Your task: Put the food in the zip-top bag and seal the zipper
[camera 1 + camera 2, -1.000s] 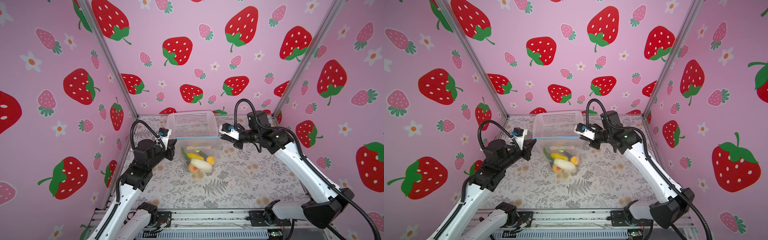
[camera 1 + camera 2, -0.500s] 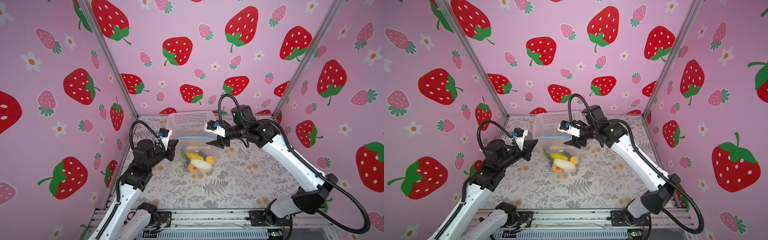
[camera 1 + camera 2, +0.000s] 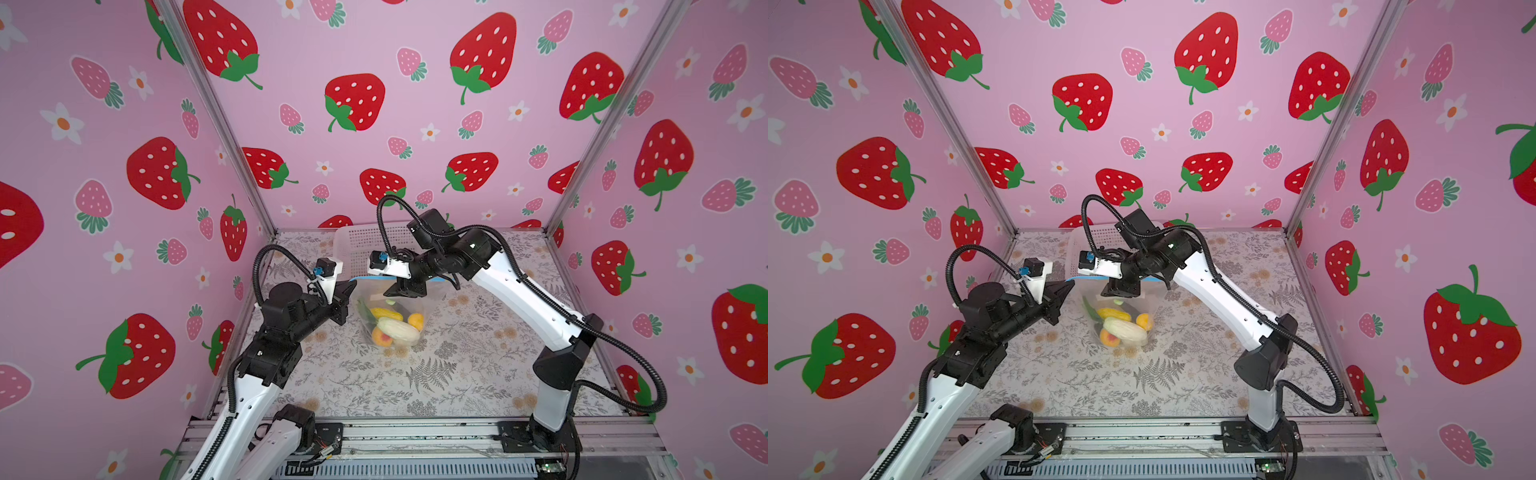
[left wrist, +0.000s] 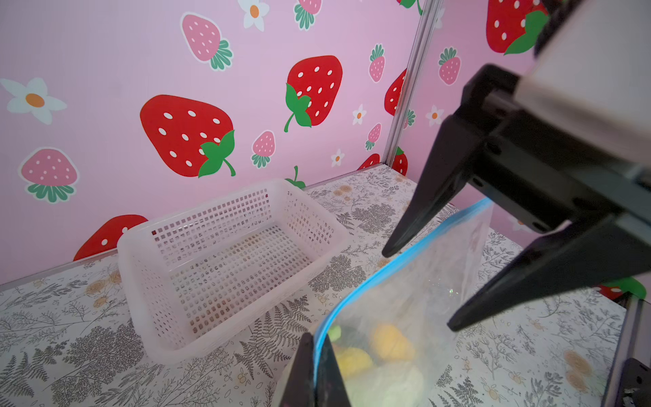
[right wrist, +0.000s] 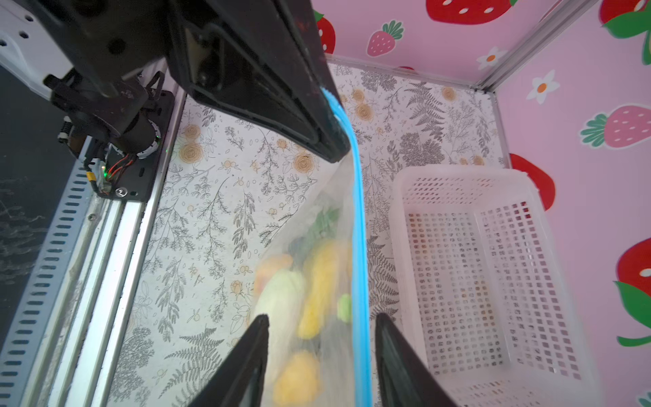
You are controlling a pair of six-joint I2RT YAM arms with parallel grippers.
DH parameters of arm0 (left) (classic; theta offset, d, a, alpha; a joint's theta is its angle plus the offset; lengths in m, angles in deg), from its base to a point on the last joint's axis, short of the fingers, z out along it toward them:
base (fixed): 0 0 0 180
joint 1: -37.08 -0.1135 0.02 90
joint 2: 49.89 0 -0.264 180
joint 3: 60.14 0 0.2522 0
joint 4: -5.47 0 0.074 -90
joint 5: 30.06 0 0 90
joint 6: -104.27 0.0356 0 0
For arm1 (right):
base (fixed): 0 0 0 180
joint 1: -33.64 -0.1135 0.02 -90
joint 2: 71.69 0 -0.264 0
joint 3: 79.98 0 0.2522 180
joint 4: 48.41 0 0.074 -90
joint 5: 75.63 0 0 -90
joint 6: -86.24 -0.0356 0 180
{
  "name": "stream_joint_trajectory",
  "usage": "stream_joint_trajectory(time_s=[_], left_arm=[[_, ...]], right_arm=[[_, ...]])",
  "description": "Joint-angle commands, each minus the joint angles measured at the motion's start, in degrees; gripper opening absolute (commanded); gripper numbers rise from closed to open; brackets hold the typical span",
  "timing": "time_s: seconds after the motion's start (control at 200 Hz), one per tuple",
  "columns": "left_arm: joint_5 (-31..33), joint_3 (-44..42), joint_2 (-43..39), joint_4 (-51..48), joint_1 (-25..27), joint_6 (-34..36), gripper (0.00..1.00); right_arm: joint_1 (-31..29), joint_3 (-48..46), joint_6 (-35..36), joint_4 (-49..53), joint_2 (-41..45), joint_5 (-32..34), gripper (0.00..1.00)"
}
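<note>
The left hand is clenched on the zipper end at the zip-top bag's 10 o'clock corner; the right hand, released, straddles the strip near 11 o'clock. The food lies inside, mid-worktop

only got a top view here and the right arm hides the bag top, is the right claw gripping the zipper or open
observer: Open. The right wrist view shows the right claw with its fingers apart, one on each side of the blue zipper.
operator: ok and the other one, holding anything
observer: Yes. In the left wrist view the left claw is shut on the zipper at one end of the zip-top bag's top edge.
operator: last thing, anything left over at the back
observer: No. The left wrist view shows the white mesh basket with nothing in it.
</note>
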State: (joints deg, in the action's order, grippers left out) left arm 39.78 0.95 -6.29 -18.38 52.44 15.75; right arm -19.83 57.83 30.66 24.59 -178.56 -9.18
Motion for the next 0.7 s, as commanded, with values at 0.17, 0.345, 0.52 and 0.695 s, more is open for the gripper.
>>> stream_joint_trajectory(time_s=[0.17, 0.345, 0.52, 0.695], left_arm=[[-0.02, -1.13, -1.84, 2.78, -0.26, 0.38, 0.00], [-0.26, -0.68, -1.84, 2.60, -0.24, 0.11, 0.00], [1.83, -0.26, -1.93, 2.85, -0.24, -1.65, 0.03], [10.54, -0.81, -7.48, 3.54, -0.26, -9.21, 0.99]], right_arm=[[-0.71, 0.79, -1.27, 3.04, 2.42, 2.48, 0.22], [-0.70, -0.21, -1.86, 2.73, 2.64, 3.51, 0.11], [-2.20, 0.01, -6.16, 1.24, 3.68, 5.07, 0.03], [-5.34, 1.65, -22.72, 0.62, 5.34, 11.96, 0.00]])
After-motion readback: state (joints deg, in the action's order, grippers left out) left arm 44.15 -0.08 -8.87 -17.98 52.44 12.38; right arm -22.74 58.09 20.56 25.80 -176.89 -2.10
